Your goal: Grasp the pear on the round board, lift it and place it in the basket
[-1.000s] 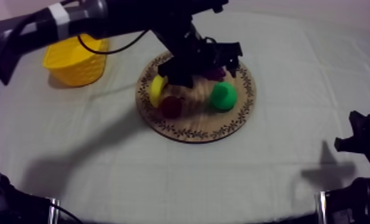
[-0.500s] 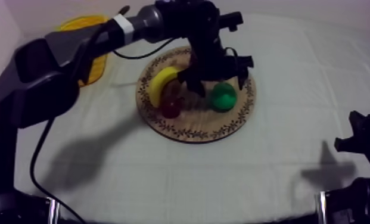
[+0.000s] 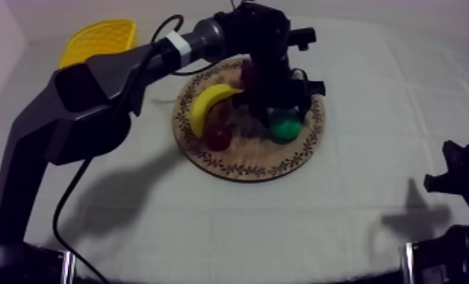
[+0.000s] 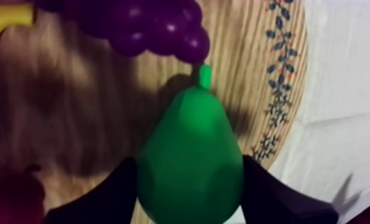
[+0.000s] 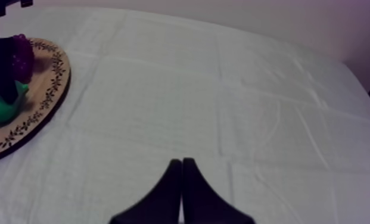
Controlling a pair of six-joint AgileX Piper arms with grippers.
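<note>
1. In the top view the light is dim with a purplish cast. The grey-white cloth (image 3: 335, 226) is brightest at mid-frame and darkens toward the upper left corner.
2. The black left arm (image 3: 78, 128) throws a broad, soft shadow on the cloth at the lower left. A smaller shadow lies at the lower right, beside the black right arm (image 3: 464, 181).
3. In the left wrist view the light is warm. The green pear (image 4: 193, 149) carries a soft sheen and casts a dark shadow on the round wooden board (image 4: 74, 107), toward the purple grapes (image 4: 157, 24).
4. In the right wrist view the cloth is evenly lit and lilac-tinted, with faintly shaded creases. The right gripper (image 5: 181, 164) is a flat black silhouette.
</note>
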